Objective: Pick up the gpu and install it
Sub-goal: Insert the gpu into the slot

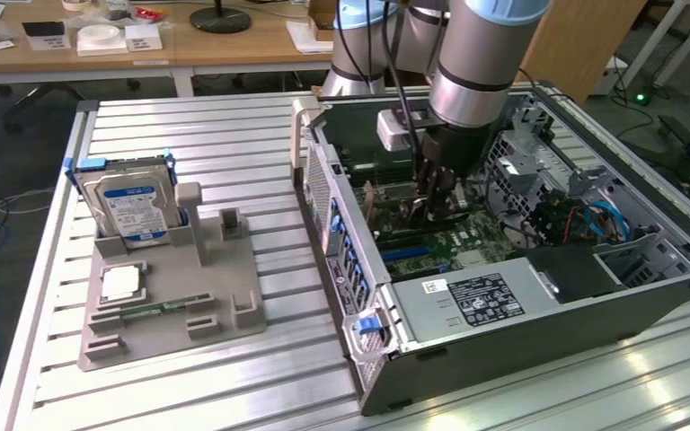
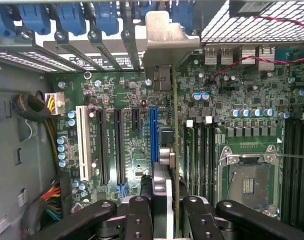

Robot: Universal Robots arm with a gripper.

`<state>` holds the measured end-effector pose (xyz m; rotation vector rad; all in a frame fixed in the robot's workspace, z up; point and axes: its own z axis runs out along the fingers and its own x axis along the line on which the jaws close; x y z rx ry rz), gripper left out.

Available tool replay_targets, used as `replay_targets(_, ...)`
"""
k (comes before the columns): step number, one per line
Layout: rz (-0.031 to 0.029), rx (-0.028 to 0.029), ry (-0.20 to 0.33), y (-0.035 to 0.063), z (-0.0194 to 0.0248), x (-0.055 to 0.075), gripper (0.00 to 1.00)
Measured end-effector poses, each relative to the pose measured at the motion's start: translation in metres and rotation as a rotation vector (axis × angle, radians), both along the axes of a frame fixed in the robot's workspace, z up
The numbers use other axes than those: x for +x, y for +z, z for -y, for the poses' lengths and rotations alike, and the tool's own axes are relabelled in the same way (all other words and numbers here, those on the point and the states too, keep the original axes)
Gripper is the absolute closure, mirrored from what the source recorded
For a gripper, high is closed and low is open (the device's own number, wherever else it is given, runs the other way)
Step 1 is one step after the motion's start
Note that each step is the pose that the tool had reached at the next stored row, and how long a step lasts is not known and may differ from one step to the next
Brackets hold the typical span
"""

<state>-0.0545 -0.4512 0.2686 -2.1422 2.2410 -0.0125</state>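
The arm is reaching down into the open computer case, which lies on its side on the slatted counter, and the claw is deep inside, just above the motherboard. In the wrist view the claw is closed narrow on the gpu, which stands on edge between the fingers, its silvery end bracket up against the row of rear slot covers. The card's lower edge sits right by the blue expansion slot; whether it is touching the slot, partly in, or hovering just over it, I can't tell from here. So the pick-up is done and this is the install step, well along by my reading. What the next move calls for, as I judge it, is a straight press down with the card's edge square over that slot and the bracket sliding cleanly into its opening at the case's rear wall; any tilt and the connector could ride the slot's lip. Out on the counter, at the exterior view's left, the grey fixture tray holds the blue-labelled hard drive upright, well apart from the work.
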Motion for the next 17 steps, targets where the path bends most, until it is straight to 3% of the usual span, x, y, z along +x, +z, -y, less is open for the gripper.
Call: replay_targets(17, -0.0002, -0.0002, 0.0, -0.0122, 0.0061, -0.004, 0.72)
